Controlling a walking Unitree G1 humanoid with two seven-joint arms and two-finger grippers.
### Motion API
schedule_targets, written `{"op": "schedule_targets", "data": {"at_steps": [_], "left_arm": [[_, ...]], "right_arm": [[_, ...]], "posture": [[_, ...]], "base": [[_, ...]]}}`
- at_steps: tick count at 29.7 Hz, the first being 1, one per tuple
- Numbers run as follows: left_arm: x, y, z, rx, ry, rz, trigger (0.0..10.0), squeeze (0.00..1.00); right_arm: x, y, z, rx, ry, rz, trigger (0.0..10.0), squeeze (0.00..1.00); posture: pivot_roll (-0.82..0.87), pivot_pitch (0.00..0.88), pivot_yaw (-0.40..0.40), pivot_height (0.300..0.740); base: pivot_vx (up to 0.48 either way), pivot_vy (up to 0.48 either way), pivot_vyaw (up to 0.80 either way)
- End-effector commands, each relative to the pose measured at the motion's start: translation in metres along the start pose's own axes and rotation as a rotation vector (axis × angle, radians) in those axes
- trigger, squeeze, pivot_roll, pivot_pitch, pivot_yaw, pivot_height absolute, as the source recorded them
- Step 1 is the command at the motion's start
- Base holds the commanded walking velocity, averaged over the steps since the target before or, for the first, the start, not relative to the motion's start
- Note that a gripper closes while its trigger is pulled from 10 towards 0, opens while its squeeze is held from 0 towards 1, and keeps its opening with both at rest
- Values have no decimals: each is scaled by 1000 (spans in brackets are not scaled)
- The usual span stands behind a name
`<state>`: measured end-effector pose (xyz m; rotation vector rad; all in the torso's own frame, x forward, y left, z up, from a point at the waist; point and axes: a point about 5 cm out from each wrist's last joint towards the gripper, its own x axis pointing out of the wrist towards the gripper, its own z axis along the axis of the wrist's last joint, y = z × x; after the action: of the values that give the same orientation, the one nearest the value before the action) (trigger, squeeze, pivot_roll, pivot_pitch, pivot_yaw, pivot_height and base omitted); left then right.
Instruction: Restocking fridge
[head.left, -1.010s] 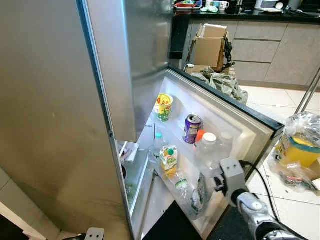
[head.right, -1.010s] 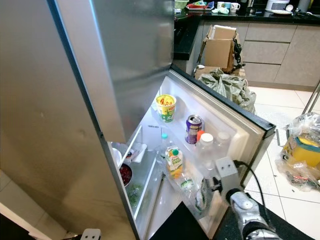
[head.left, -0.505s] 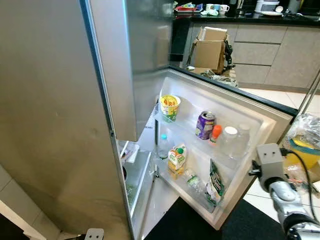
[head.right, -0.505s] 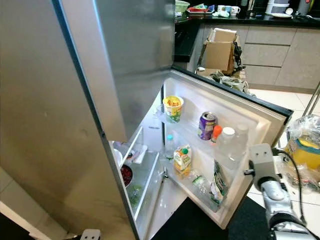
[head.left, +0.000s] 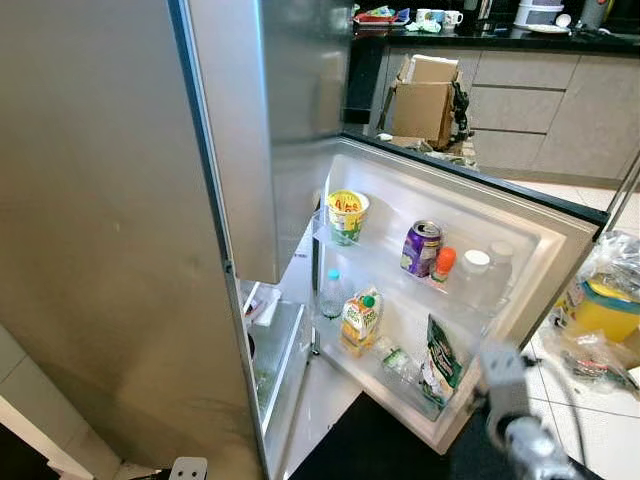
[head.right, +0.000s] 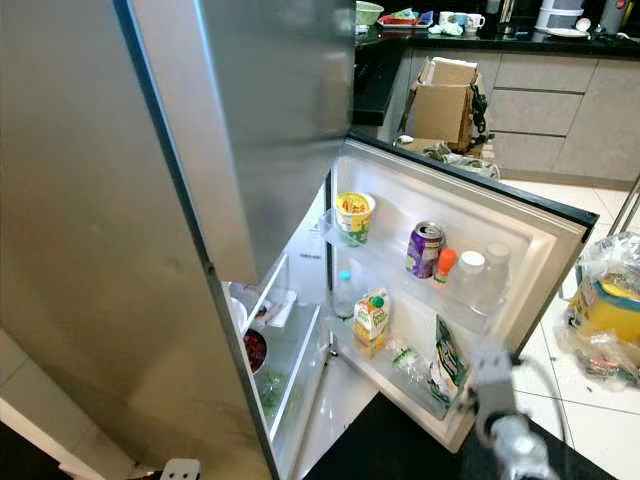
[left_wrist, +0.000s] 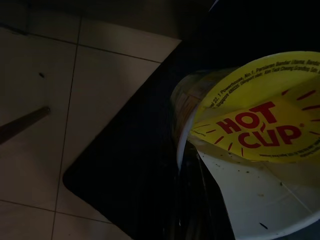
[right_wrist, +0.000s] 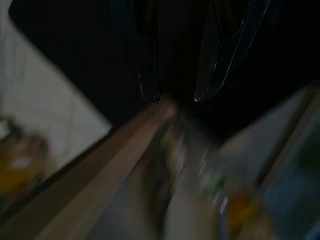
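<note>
While the left gripper (left_wrist: 192, 200) clamps the Hot Cup noodle cup (left_wrist: 250, 145) down low, the open fridge door (head.left: 560, 225) shelves lie toward one o'clock; right gripper (right_wrist: 172, 95), fingers apart, is nearer.

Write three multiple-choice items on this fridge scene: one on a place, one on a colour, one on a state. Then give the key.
1. Where does the purple can stand?
A. upper shelf of the fridge door
B. kitchen counter
C. floor mat

2. What colour is the cap of the juice carton?
A. red
B. green
C. white

3. What is the left gripper doing?
A. hanging bare
B. pushing the door
C. holding a yellow Hot Cup noodle cup

Key: 1 A, it stands beside the orange-capped bottle in the door. 2 B, a green cap tops the carton. 3 C, the left wrist view shows the cup at its fingers.
</note>
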<state>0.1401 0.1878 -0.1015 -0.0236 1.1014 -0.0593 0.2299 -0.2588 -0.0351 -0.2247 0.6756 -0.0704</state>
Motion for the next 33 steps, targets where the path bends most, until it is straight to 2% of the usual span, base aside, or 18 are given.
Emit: {"op": "schedule_targets", "data": {"at_steps": [1, 2, 3, 4, 8, 12, 21, 29, 33], "left_arm": [[-1, -2, -8, -7, 25, -10, 10000, 0], [-1, -2, -8, -5, 25, -13, 10000, 0], [-1, -2, -8, -5, 25, -13, 10000, 0], [-1, -2, -7, -2, 25, -15, 10000, 0], [-1, -2, -7, -2, 25, -15, 10000, 0], [-1, 0, -7, 12, 30, -15, 10000, 0], [-1, 0, -7, 16, 33, -14, 10000, 0], [-1, 1, -6, 9, 31, -3, 10000, 0], [-1, 1, -6, 9, 31, -1, 10000, 0]], "right_arm": [[-4, 9, -18, -6, 69, 40, 10000, 0], [-9, 16, -31, -1, 111, 59, 10000, 0], [-9, 16, -31, -1, 111, 59, 10000, 0], [-15, 23, -47, 2, 166, 83, 10000, 0], [-17, 26, -53, 3, 183, 91, 10000, 0], [-34, 38, -85, 0, 296, 152, 10000, 0], [-33, 41, -83, -32, 290, 196, 10000, 0], [-22, 49, -60, -55, 213, 273, 10000, 0], [-21, 50, -57, -63, 204, 279, 10000, 0]], "posture": [[-33, 0, -1, 740], [-33, 0, -1, 740], [-33, 0, -1, 740], [-34, 0, 2, 740], [-34, 0, 2, 740], [-35, 0, 5, 740], [-41, 0, 5, 740], [-41, 0, 6, 740], [-41, 0, 6, 740]], "base": [[0, 0, 0], [0, -311, 0], [0, -311, 0], [0, -424, 0], [0, -424, 0], [0, -437, 0], [0, -440, 0], [0, -101, 652], [0, 0, 783]]}}
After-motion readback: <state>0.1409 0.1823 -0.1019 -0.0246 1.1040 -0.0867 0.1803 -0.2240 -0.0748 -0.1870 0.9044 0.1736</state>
